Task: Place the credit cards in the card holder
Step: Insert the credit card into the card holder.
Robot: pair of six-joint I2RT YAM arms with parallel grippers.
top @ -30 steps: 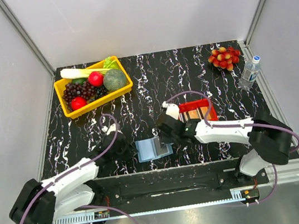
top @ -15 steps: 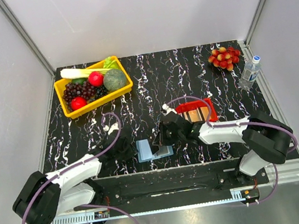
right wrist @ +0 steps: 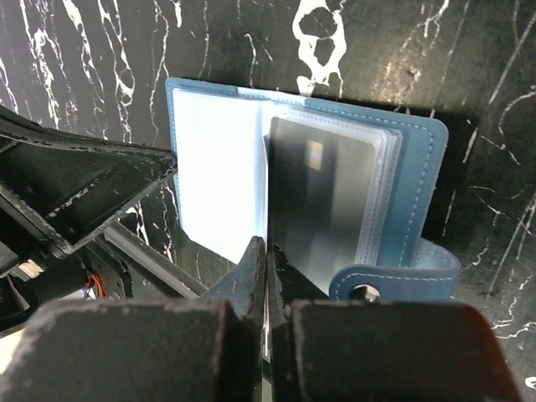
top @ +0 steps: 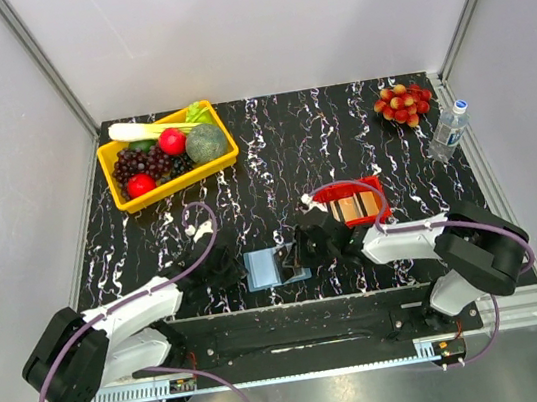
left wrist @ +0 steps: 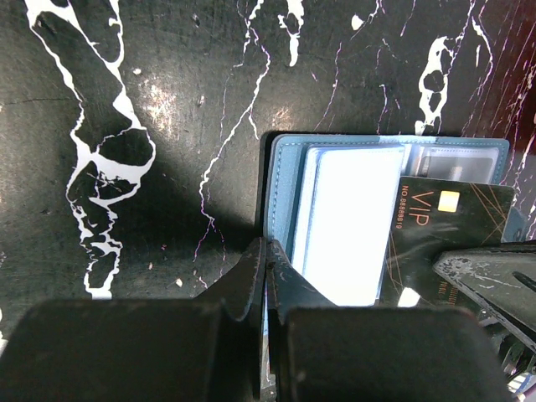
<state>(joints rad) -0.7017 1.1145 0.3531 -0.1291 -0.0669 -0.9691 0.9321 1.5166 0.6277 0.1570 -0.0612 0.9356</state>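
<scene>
The steel-blue card holder (top: 261, 268) lies open near the table's front edge, its clear pockets facing up. My left gripper (top: 238, 266) is shut on its left cover edge; in the left wrist view the gripper (left wrist: 268, 247) pinches the blue edge of the holder (left wrist: 280, 184). My right gripper (top: 297, 255) is shut on a dark grey VIP card (right wrist: 322, 201), whose far end lies on the holder's (right wrist: 419, 167) right-hand pockets. In the right wrist view this gripper (right wrist: 266, 243) pinches the card's near edge. The card also shows in the left wrist view (left wrist: 444, 226). Orange-brown cards (top: 355, 206) lie in the red tray (top: 347, 187).
A yellow basket (top: 175, 183) of fruit and vegetables stands at the back left. A bunch of red fruit (top: 402, 102) and a water bottle (top: 449, 129) sit at the back right. The holder's snap flap (right wrist: 394, 280) sticks out at its near right corner.
My right gripper has come down and toward the table's front edge with the dark card, bringing it onto the holder. My left gripper has stayed shut on the holder's left edge.
</scene>
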